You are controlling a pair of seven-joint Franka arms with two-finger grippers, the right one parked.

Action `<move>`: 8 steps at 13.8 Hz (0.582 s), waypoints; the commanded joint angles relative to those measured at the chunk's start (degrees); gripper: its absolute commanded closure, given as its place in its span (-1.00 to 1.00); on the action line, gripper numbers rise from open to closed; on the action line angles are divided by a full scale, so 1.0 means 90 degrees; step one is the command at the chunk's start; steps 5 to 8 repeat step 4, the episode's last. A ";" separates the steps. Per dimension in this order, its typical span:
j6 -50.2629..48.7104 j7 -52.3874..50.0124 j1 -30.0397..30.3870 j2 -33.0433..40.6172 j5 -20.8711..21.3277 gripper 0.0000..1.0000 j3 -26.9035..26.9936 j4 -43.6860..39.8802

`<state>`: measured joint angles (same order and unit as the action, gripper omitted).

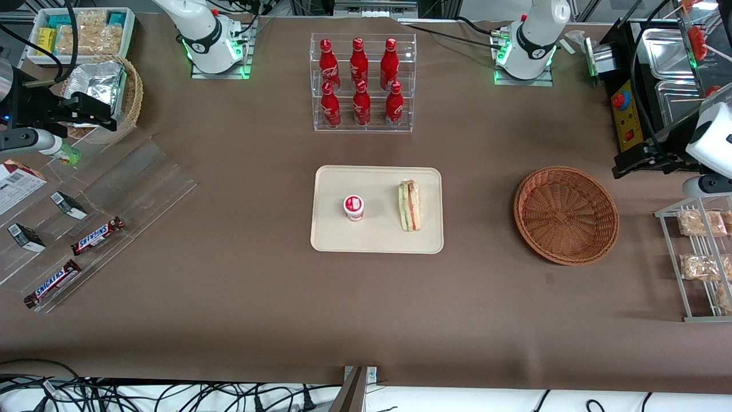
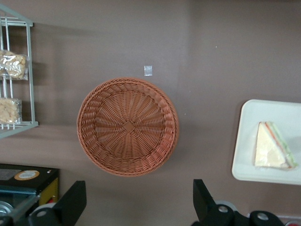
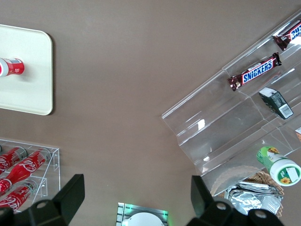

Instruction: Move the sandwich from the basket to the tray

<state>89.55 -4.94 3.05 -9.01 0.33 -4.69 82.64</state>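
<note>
The sandwich (image 1: 409,206), a wrapped white-bread wedge with red and green layers, lies on the cream tray (image 1: 377,240) at the side nearest the basket. The round reddish-brown wicker basket (image 1: 566,214) sits empty, toward the working arm's end of the table. My left gripper (image 1: 629,161) hangs high above the table, beside the basket and a little farther from the front camera. In the left wrist view the basket (image 2: 128,126), the tray (image 2: 249,141) and the sandwich (image 2: 273,153) all show below the gripper (image 2: 138,200). It is open, with only bare table between its fingers.
A small red-and-white cup (image 1: 354,208) also stands on the tray. A clear rack of red cola bottles (image 1: 362,83) stands farther back. A wire rack of bagged snacks (image 1: 700,257) is beside the basket. Acrylic shelves with Snickers bars (image 1: 97,236) lie toward the parked arm's end.
</note>
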 commanded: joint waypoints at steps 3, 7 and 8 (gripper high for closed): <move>-0.0057 0.0744 -0.0066 0.0191 -0.0096 -1.00 0.0062 0.0222; -0.0057 0.0744 -0.0076 0.0191 -0.0096 -1.00 0.0062 0.0222; -0.0057 0.0744 -0.0076 0.0191 -0.0096 -1.00 0.0062 0.0222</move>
